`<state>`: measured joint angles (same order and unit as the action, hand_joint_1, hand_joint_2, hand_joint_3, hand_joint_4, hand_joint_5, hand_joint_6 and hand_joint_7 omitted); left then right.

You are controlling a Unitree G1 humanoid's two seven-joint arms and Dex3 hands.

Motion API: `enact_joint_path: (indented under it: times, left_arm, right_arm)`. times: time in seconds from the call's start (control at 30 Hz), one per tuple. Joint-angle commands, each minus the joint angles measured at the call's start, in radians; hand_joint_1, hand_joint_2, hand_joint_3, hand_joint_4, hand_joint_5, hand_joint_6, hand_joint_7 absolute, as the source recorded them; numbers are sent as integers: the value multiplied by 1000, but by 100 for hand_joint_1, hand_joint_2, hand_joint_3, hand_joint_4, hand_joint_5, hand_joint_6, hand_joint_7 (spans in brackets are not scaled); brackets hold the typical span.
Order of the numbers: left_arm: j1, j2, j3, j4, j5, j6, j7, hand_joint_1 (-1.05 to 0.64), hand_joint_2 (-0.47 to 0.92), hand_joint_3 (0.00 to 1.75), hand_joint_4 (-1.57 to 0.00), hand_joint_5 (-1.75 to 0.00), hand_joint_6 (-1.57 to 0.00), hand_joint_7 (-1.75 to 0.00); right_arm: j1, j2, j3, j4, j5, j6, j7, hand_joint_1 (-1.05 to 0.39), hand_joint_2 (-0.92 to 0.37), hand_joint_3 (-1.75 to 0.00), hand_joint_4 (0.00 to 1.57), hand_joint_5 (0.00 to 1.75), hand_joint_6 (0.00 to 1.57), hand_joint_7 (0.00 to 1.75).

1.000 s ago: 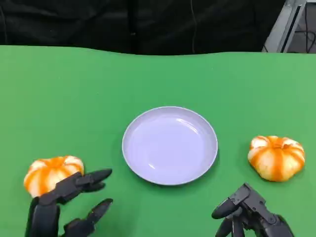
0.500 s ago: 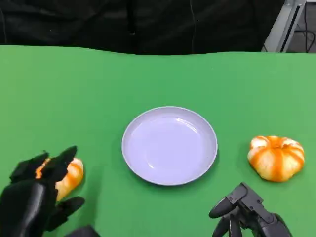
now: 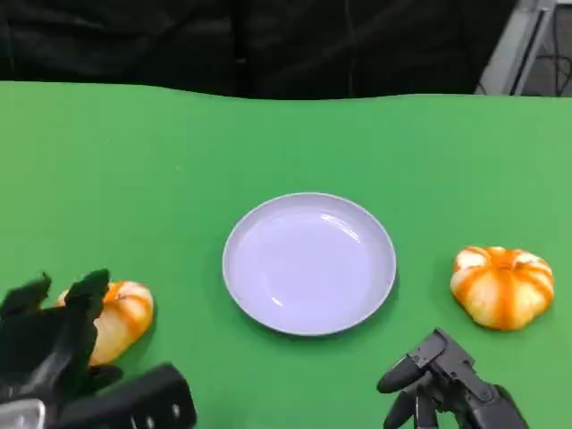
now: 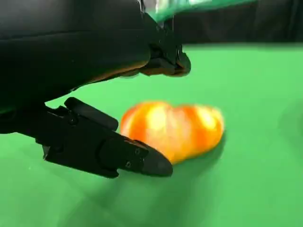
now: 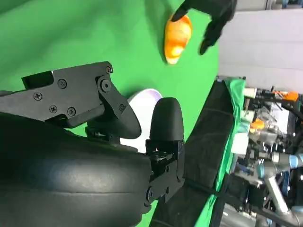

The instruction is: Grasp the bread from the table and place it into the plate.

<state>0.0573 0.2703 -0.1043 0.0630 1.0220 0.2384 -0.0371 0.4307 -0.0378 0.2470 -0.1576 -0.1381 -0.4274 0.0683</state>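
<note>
While the head view looks down on the green table (image 3: 179, 161), a round lavender plate (image 3: 309, 264) is seen at its middle, with nothing lying in it. One orange-and-white bread (image 3: 121, 317) is found at the near left of the table, well apart from the plate, and a second bread (image 3: 502, 285) is seen to the right of the plate, also apart from it. The left hand (image 3: 49, 344) is placed right at the left bread, its black fingers (image 3: 89, 290) raised and spread at the loaf's near-left side; whether the loaf is touched cannot be told from this view. The right hand (image 3: 438, 380) is seen low at the near right, short of the second bread, with its fingers close together and nothing held.

From the left wrist view, the left bread (image 4: 173, 130) is shown lying on the green cloth, slightly blurred. The left hand (image 4: 109, 94) is held open around it: one finger (image 4: 109, 149) is stretched low beside the loaf and another is arched above it, with the loaf not clamped between them.

From the right wrist view, the right hand (image 5: 128, 123) is seen from behind, its fingers close together and empty. Beyond it a slice of the plate (image 5: 142, 106) is visible, and farther off the left bread (image 5: 176, 38) is shown with the left hand's (image 5: 208, 14) spread fingers over it.
</note>
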Motion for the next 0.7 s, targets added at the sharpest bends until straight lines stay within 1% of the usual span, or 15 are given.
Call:
enact_joint_path:
  times: [0.03,0.07,0.1,0.2,0.23,0.27,0.3,0.33,0.37,0.4,0.47,0.5,0.53,0.6,0.7]
  left_arm:
    - [-100,61,-25,134,-70,44,-101,-43,92,18,-50,-22,-50,-5]
    - [-110,68,-28,161,-96,23,-87,-42,92,21,-62,-27,-59,-8]
    - [-117,75,-29,187,-125,-7,-64,-40,92,25,-69,-49,-70,-7]
    - [-132,94,-30,252,-199,-95,0,-37,92,28,-68,-115,-101,-14]
    - [-137,101,-34,270,-216,-116,17,-38,92,30,-68,-129,-105,-29]
    - [-142,108,-38,290,-230,-141,41,-38,92,30,-69,-136,-101,-50]
    - [-145,114,-42,303,-240,-163,67,-37,92,34,-69,-154,-96,-80]
    - [-147,117,-45,312,-249,-180,90,-38,89,33,-71,-164,-92,-96]
    - [-147,118,-47,316,-256,-190,112,-38,88,32,-75,-169,-87,-115]
    - [-146,120,-48,324,-263,-214,150,-37,86,41,-80,-172,-79,-146]
    - [-141,124,-47,343,-274,-289,255,-34,75,66,-87,-174,-73,-167]
    - [-136,128,-44,355,-280,-355,332,-31,65,89,-88,-174,-71,-172]
    - [-133,132,-44,367,-282,-410,402,-30,59,101,-87,-175,-69,-173]
    - [-127,138,-48,375,-272,-490,517,-28,56,113,-82,-175,-65,-174]
    - [-119,146,-61,360,-239,-561,641,-27,57,118,-78,-175,-61,-175]
  right_arm:
    - [9,-2,-4,-13,11,14,-4,-6,-92,-121,41,175,21,175]
    - [11,-3,-4,-15,13,15,-3,-6,-92,-121,41,175,21,175]
    - [11,-3,-4,-17,13,16,-3,-6,-92,-121,41,175,21,175]
    - [10,-3,-4,-15,11,13,-4,-5,-92,-120,40,175,21,175]
    - [9,-3,-5,-13,11,11,-5,-5,-92,-120,40,175,21,175]
    - [8,-3,-5,-12,10,10,-5,-5,-92,-120,40,175,21,175]
    - [7,-3,-5,-11,9,9,-6,-5,-92,-120,40,175,20,175]
    - [7,-3,-5,-11,8,10,-7,-5,-92,-120,40,175,20,175]
    - [6,-3,-4,-12,8,12,-6,-5,-92,-120,40,175,20,175]
    - [6,-2,-4,-12,8,16,-6,-5,-92,-120,40,175,20,175]
    - [6,-1,-3,-13,11,20,-6,-5,-92,-120,39,175,20,175]
    - [5,0,-2,-11,10,19,-7,-5,-92,-120,39,175,20,175]
    - [5,1,-2,-11,7,19,-9,-5,-92,-120,39,175,20,175]
    - [5,3,0,-14,0,25,-14,-5,-92,-119,40,175,20,175]
    - [5,4,1,-15,-3,25,-17,-5,-92,-120,40,175,21,175]
